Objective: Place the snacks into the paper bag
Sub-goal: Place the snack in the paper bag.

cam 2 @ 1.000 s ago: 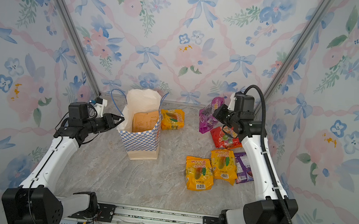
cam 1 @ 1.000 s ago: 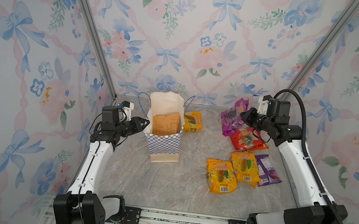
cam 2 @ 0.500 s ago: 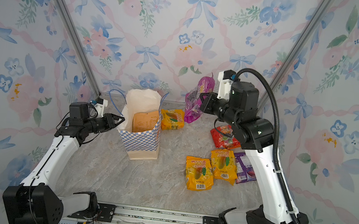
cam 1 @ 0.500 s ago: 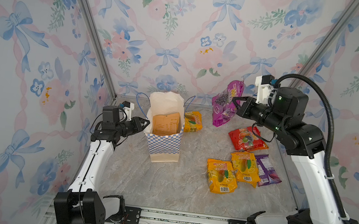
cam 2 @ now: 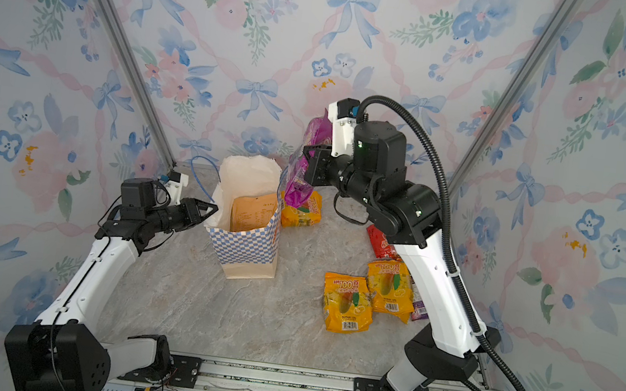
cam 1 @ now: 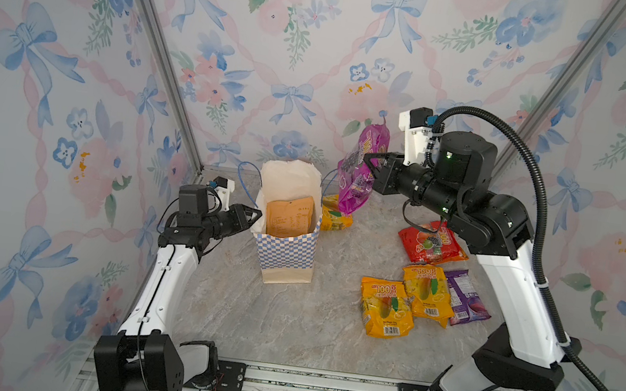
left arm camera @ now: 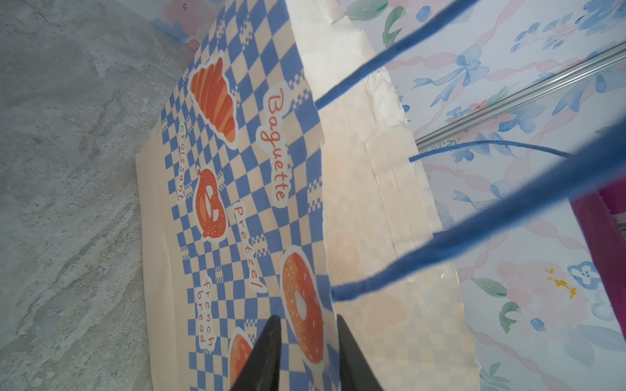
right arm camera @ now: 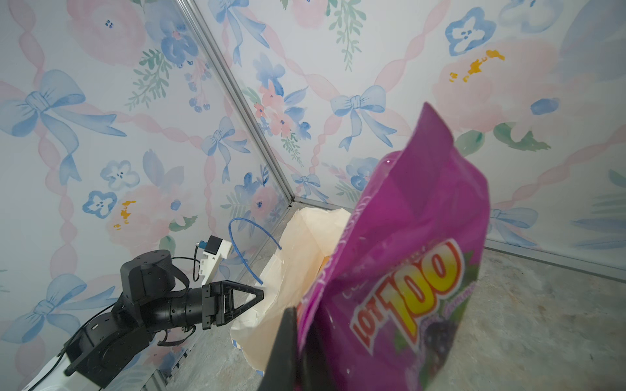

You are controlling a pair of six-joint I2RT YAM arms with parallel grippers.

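The grey, stone-patterned tabletop (cam 1: 287,323) has changed in just one place within the last second. The white-and-black right arm (cam 1: 512,278) has swung in from the far right corner towards the middle. The white-and-black left arm (cam 1: 167,280) has not shifted. The tall blue-and-white checkered paper bag (cam 1: 288,254) stands upright and open on the left half, as it did before. The left jaws sit a little apart astride its near side rim. Whether they actually clamp the paper I cannot tell. A large plain orange-tan pouch (cam 1: 288,216) already leans inside the bag. The glossy purple fruit-printed pouch (cam 1: 359,169) was already held up by the right jaws near the red one a second ago. It now hangs in the air, pinched at one edge by the right jaws, which are pressed together on it. It is just beside the bag's right rim, above the yellow pouch (cam 1: 335,217) that lies behind the bag. It is not yet over the opening. So the lift and most of the carry look finished, and a short sideways move and a release remain. The rest still lie to the right: a red fruit-printed pouch (cam 1: 429,243), two yellow fruit-printed pouches (cam 1: 385,307) (cam 1: 427,292), and a small purple packet (cam 1: 467,300).
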